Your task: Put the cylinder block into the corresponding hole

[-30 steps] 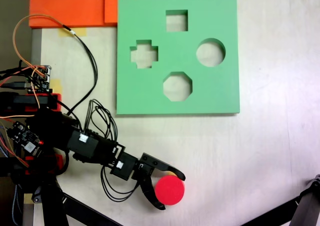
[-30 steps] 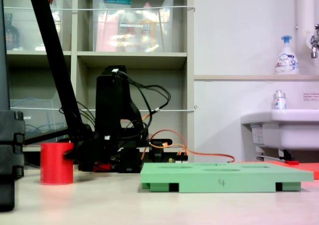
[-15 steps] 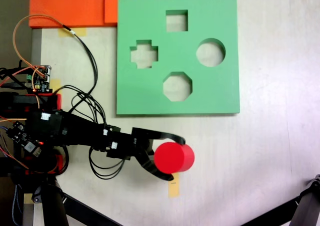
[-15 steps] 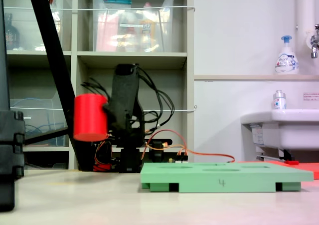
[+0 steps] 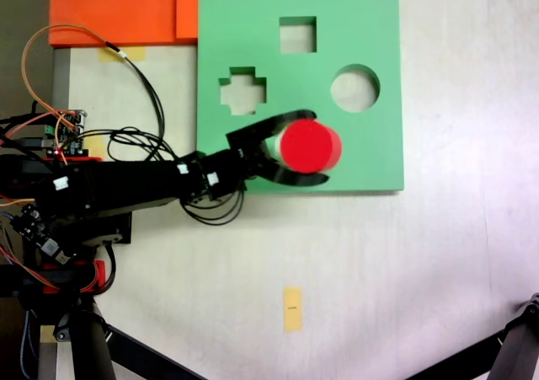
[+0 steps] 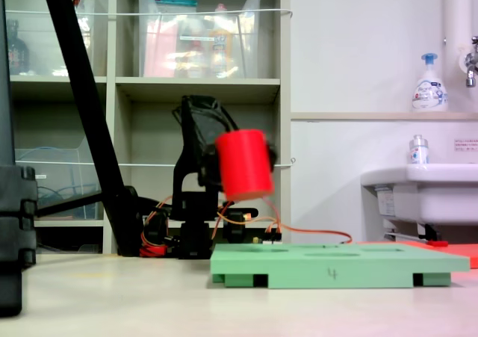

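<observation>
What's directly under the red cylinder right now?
The cylinder block, held in the gripper, hangs tilted above the green board, clear air between them. From above it covers the octagonal cutout, so that stays hidden; the circular cutout sits open beside it.

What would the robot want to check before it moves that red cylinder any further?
1. Claw grips the cylinder block: ok, a jaw on each side.
2. Block lifted clear of the green board: ok, it hangs well above it in a fixed view.
3. Block upright: not ok, it is slightly tilted.
4. Round hole free: ok, nothing in it.
5. Block over the round hole: not ok, it hangs about over the octagonal cutout.
</observation>
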